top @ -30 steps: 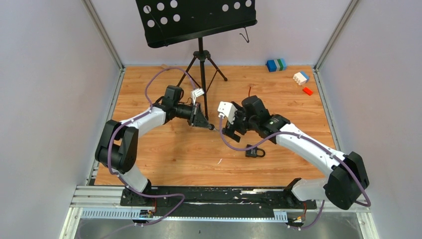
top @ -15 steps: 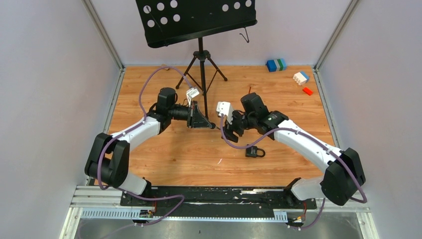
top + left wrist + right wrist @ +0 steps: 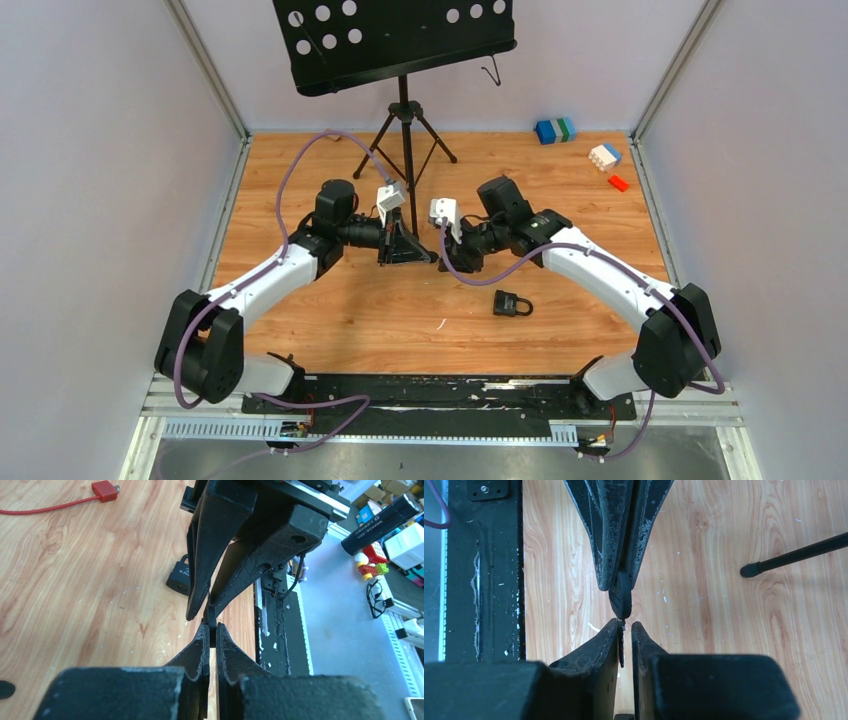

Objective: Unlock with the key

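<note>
Key (image 3: 620, 596) aloft, beyond the padlock (image 3: 511, 303).
We note left gripper (image 3: 210, 635) clamped on it; right gripper's (image 3: 625, 628) grip we cannot tell.

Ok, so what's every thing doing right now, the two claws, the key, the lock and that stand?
left gripper: shut on the key.
right gripper: jaws almost together around the key's free end; whether they pinch it, cannot tell.
key: up in the air between both grippers, not in the padlock.
padlock: lying on the table, nothing holding it, shackle looks closed.
music stand: standing upright.
</note>
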Available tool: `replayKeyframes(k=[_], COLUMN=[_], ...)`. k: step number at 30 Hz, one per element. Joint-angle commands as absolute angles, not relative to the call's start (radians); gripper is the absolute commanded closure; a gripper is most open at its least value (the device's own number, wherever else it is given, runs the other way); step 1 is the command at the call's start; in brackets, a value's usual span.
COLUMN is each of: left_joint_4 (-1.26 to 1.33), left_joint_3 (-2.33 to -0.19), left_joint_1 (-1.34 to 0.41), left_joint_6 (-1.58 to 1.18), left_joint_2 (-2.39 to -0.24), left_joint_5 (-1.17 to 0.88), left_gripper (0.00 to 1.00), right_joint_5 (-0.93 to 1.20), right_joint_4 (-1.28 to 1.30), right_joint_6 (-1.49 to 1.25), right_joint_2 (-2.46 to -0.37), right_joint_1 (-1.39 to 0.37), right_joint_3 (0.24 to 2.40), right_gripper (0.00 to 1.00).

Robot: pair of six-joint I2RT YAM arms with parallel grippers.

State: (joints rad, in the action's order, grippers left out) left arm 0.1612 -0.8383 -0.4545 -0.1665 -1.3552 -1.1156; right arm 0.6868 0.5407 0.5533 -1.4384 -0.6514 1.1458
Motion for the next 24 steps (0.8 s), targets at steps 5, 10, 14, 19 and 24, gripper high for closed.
replayKeyframes(k=[5, 10, 14, 19, 24], left_joint_4=[0.102, 0.087, 0.088, 0.087, 0.076], left_joint_3=[-0.822, -0.824, -0.825, -0.838, -0.848], left_joint_1=[-0.474, -0.485, -0.496, -0.513, -0.523], left_joint_6=[-0.014, 0.015, 0.032, 0.033, 0.046], left_joint_2=[-1.300, -1.294, -1.294, -1.303, -1.305], left_joint_5=[-1.116, -1.098, -1.082, -1.067, -1.052], left_gripper=[1.00, 1.00, 1.00, 0.94, 0.86], right_joint_5=[0.820, 0.846, 0.867, 0.873, 0.863], right_joint_4=[0.594, 0.603, 0.599, 0.585, 0.576], right_joint_6=[0.612, 0.611, 0.607, 0.592, 0.586], right_joint_2=[-1.431, -1.435, -1.432, -1.431, -1.428], right_joint_1=[-0.630, -0.631, -0.630, -0.631, -0.630], right_joint_3=[1.184, 1.190, 1.191, 1.189, 1.182], right_gripper=[0.93, 1.00, 1.00, 1.00, 1.00])
